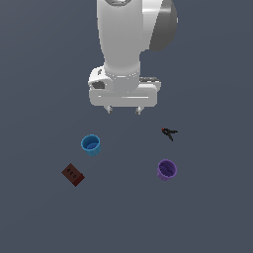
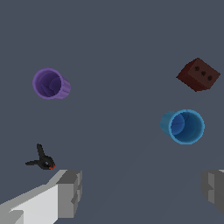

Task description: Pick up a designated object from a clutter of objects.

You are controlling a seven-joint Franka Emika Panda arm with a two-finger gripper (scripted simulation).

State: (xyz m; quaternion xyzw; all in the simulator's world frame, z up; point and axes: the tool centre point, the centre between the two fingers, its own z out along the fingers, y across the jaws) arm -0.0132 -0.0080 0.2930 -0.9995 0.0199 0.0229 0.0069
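Note:
The bright blue ribbed cup (image 1: 91,145) (image 2: 183,126) stands upright on the dark floor, mouth up, toward the exterior view's left. My gripper (image 1: 124,110) (image 2: 140,192) hangs open above the floor, behind and to the right of the blue cup in the exterior view, holding nothing. Its fingers (image 2: 70,192) are spread wide apart. The rest of the clutter lies scattered around: a purple cup (image 1: 167,169) (image 2: 50,83), a dark red-brown holed block (image 1: 73,174) (image 2: 199,74) and a tiny black clamp (image 1: 169,132) (image 2: 42,160) with a red tip.
The white arm body (image 1: 129,44) rises above the gripper at the top of the exterior view. All items rest apart from each other on a plain dark grey surface (image 1: 123,212).

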